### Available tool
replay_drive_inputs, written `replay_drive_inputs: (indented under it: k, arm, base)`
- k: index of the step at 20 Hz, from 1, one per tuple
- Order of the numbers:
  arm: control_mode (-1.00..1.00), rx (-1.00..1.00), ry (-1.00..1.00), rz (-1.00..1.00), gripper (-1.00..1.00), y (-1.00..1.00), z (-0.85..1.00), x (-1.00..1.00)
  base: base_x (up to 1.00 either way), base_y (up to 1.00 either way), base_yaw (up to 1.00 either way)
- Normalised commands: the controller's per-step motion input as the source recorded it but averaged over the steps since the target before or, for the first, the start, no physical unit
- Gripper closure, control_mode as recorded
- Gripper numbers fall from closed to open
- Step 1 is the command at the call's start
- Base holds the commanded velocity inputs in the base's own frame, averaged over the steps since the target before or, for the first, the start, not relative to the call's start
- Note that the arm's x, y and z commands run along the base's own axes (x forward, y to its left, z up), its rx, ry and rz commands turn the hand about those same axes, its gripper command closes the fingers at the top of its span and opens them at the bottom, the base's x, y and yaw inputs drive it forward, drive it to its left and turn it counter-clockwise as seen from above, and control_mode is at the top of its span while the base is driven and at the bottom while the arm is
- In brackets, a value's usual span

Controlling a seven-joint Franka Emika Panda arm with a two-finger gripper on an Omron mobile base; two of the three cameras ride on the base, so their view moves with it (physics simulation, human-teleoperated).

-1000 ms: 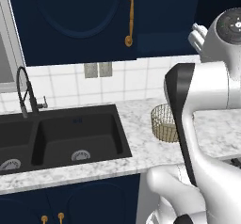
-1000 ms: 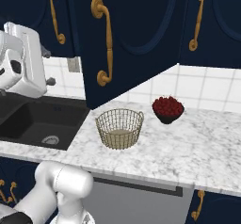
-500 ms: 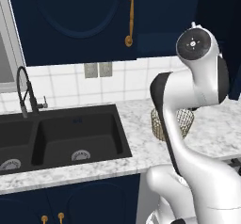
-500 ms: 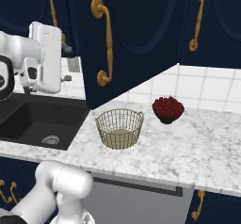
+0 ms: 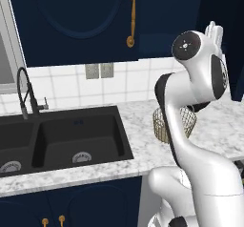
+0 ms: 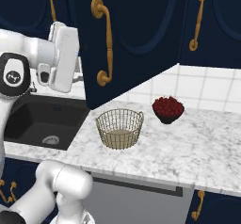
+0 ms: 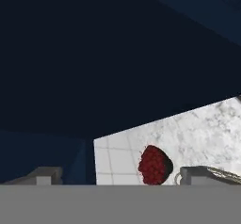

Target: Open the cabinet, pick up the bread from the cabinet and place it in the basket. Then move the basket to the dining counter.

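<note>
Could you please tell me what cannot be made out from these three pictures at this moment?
- The bread: the cabinet interior is hidden behind its swung-open door in the right base view and looks only dark in the hand view.
- The basket: partly covered by the arm in the left base view.

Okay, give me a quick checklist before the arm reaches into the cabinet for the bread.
1. Cabinet door swung open: ok.
2. Gripper open and holding nothing: ok.
3. Bread located: cannot tell, the cabinet inside looks dark in the hand view.
4. Basket upright on the counter, empty and ready: ok.
5. Bowl of dark red fruit stands apart from the basket: ok.
6. Room between the hand and the open door edge: cannot tell, they sit close in the right base view.
</note>
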Motion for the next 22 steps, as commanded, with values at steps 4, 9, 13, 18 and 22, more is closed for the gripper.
replay_drive_inputs:
  k: [4, 9, 13, 18, 22]
  arm:
    - [-1.00, 0.03, -0.43, -0.16, -1.00, -0.44, -0.41, 0.56]
    - [-1.00, 0.06, -0.30, -0.25, -1.00, -0.78, -0.08, -0.25]
    - [-1.00, 0.10, -0.12, -0.33, -1.00, -0.99, 0.13, -0.29]
    - [-1.00, 0.10, -0.07, -0.28, -1.00, -1.00, 0.00, 0.06]
    - [-1.00, 0.01, -0.23, -0.09, -1.00, -0.77, 0.00, 0.21]
  base:
    - [0.00, 0.00, 0.00]
    - [0.00, 0.00, 0.00]
    - [0.00, 0.00, 0.00]
    - [0.00, 0.00, 0.00]
    - [0.00, 0.00, 0.00]
